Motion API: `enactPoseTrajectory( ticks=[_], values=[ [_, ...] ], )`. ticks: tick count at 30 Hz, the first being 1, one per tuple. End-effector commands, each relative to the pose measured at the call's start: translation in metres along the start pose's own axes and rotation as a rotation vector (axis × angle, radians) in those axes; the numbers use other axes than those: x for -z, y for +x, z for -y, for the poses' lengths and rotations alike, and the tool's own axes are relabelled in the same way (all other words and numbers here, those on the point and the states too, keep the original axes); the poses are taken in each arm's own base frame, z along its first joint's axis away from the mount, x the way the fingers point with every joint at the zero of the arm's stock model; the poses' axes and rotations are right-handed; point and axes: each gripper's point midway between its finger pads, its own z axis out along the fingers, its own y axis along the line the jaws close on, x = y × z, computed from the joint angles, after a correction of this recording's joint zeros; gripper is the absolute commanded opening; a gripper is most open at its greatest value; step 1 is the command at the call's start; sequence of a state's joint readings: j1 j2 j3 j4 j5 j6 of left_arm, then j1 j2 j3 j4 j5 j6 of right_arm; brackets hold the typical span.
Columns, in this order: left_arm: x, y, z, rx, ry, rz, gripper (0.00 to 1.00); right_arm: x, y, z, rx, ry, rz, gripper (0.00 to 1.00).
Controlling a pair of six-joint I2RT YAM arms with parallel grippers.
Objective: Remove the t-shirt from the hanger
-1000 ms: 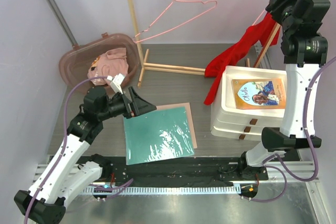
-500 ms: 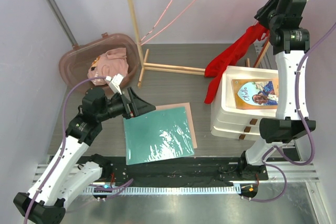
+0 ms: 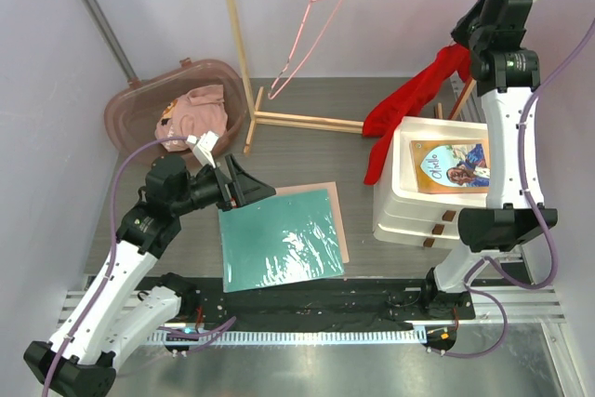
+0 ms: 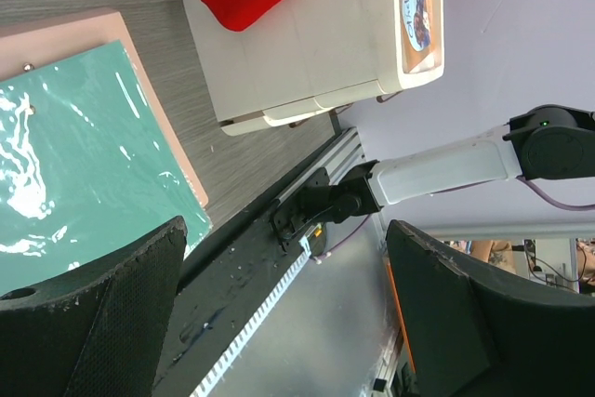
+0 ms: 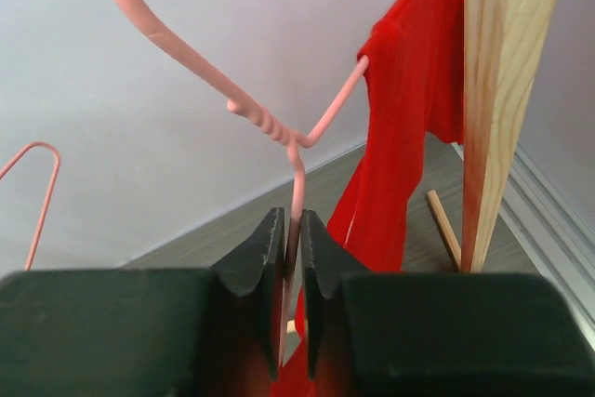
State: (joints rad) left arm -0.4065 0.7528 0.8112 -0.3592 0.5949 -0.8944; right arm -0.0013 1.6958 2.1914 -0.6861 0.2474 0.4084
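Table (image 3: 307, 151): green sheet (image 3: 279, 239), perhaps plastic drawers (image 3: 409, 209)

White link shells and black joint housings on left arm (image 3: 98, 299) and right arm (image 3: 511, 146), purple cables (image 3: 115, 216) trailing each, left pincer (image 4: 286, 230) broad and matte black, right pincer (image 5: 290, 220) with black wedge fingers, possibly a tiny green light (image 4: 544, 122) on one joint

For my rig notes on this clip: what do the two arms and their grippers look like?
Both arms have white link shells with black joint housings: the left arm and the right arm. A purple cable loops alongside each. The left gripper and right gripper have black, wedge-shaped fingers with a matte, slightly rough surface. No markings are legible.
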Motion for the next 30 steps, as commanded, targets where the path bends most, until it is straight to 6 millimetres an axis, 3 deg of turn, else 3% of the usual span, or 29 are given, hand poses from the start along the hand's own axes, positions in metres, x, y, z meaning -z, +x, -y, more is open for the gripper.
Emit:
enactPoseTrajectory(
  ticks=[1, 2, 3, 10, 11, 12, 13, 14, 30],
  values=[
    [0.005, -0.004, 0.013, -0.015, 0.027, 0.013, 0.87, 0.006, -0.009, -0.007, 0.076, 0.061, 0.079, 0.10],
    [0.005, -0.003, 0.012, -0.013, 0.025, 0.011, 0.87, 0.006, -0.008, -0.006, 0.100, 0.084, 0.085, 0.01],
    [0.005, -0.003, 0.011, -0.012, 0.023, 0.012, 0.87, 0.008, -0.008, -0.006, 0.109, 0.116, 0.098, 0.01],
    [0.008, -0.001, 0.010, -0.009, 0.015, 0.013, 0.87, 0.013, -0.007, -0.010, 0.120, 0.118, 0.182, 0.01],
    [0.008, -0.001, 0.010, -0.007, 0.010, 0.015, 0.87, 0.005, 0.001, -0.014, 0.111, 0.095, 0.215, 0.01],
    [0.009, 0.000, 0.010, -0.005, 0.009, 0.012, 0.87, 0.017, -0.010, -0.015, 0.105, 0.073, 0.264, 0.01],
    [0.009, 0.000, 0.009, -0.003, 0.006, 0.009, 0.87, 0.019, -0.009, -0.019, 0.107, 0.051, 0.290, 0.01],
    [0.009, 0.000, 0.009, -0.002, 0.002, 0.012, 0.87, 0.013, -0.003, -0.021, 0.095, 0.027, 0.337, 0.01],
    [0.023, 0.002, 0.014, 0.012, -0.032, 0.022, 0.86, 0.023, -0.016, -0.036, 0.114, -0.133, 0.655, 0.01]
  ],
)
